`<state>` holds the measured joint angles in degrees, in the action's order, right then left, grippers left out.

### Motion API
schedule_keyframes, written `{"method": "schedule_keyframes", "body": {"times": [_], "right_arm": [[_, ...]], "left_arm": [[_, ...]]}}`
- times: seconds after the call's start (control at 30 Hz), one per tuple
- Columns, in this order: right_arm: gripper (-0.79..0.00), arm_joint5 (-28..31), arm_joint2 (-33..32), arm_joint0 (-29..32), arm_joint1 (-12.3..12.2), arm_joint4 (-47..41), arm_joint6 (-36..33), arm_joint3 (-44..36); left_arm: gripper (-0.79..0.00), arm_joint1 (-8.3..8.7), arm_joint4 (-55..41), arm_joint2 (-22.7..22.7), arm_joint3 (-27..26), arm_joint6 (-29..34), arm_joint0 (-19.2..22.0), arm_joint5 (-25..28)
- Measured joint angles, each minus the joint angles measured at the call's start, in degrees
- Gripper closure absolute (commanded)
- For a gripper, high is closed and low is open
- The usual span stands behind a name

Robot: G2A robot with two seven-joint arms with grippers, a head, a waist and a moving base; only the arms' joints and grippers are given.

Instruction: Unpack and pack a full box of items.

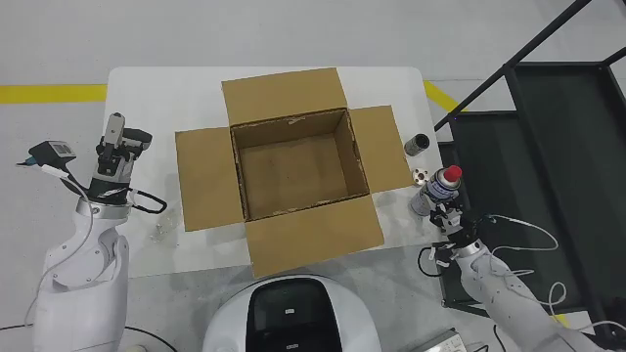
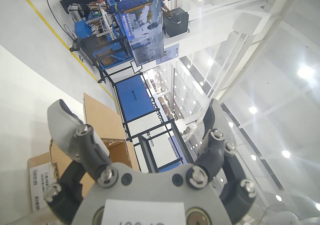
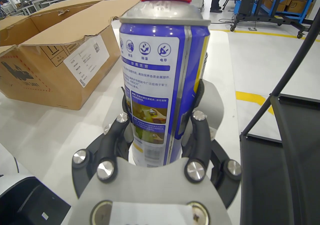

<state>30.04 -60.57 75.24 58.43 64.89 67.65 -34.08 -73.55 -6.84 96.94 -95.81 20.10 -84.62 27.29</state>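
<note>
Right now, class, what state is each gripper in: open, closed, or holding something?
Left gripper: jaws open, holding nothing.
Right gripper: jaws closed on the spray can.

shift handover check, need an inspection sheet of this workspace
surface: white table
job's things: cardboard box open, flaps out, nothing inside; spray can upright; small dark can and small round piece on the table beside the box
clutter: pale scrap near the left arm, too small to tell
tools: left tool open, holding nothing; right tool shut on the spray can
cables: black cable looped off the left arm; thin cable off the right arm
surroundings: black rack; yellow floor line
</note>
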Motion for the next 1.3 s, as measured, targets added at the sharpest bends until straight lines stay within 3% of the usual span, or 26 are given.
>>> {"method": "schedule_keyframes", "body": {"times": [0.47, 0.87, 0.9, 0.97, 1.0, 1.03, 1.07, 1.3], "right_arm": [[0.0, -1.78, -1.04, -1.5, 1.57, -3.24, -4.77, 1.08], [0.0, -1.35, -0.01, -3.46, 3.42, -2.84, -3.66, 5.89], [-0.08, -1.32, 0.07, -3.52, 3.54, -2.75, -3.46, 6.21], [-0.345, -1.14, 0.22, -3.59, 3.81, -2.64, -3.0, 6.87], [-0.508, -1.07, 0.3, -3.6, 3.92, -2.54, -2.82, 7.11], [-0.73, -0.96, 0.39, -3.61, 4.06, -2.42, -2.6, 7.42], [-0.785, -0.89, 0.45, -3.62, 4.17, -2.36, -2.44, 7.64], [-0.785, -0.22, 0.59, -3.3, 4.73, -1.9, -0.57, 8.73]], "left_arm": [[-0.785, 0.0, 0.0, 0.0, 0.0, 0.0, 0.0, 0.0], [-0.785, 0.0, 0.0, 0.0, 0.0, 0.0, 0.0, 0.0], [-0.785, 0.0, 0.0, 0.0, 0.0, 0.0, 0.0, 0.0], [-0.785, 0.0, 0.0, 0.0, 0.0, 0.0, 0.0, 0.0], [-0.785, 0.0, 0.0, 0.0, 0.0, 0.0, 0.0, 0.0], [-0.785, 0.0, 0.0, 0.0, 0.0, 0.0, 0.0, 0.0], [-0.785, 0.0, 0.0, 0.0, 0.0, 0.0, 0.0, 0.0], [-0.785, 0.0, 0.0, 0.0, 0.0, 0.0, 0.0, 0.0]]}}
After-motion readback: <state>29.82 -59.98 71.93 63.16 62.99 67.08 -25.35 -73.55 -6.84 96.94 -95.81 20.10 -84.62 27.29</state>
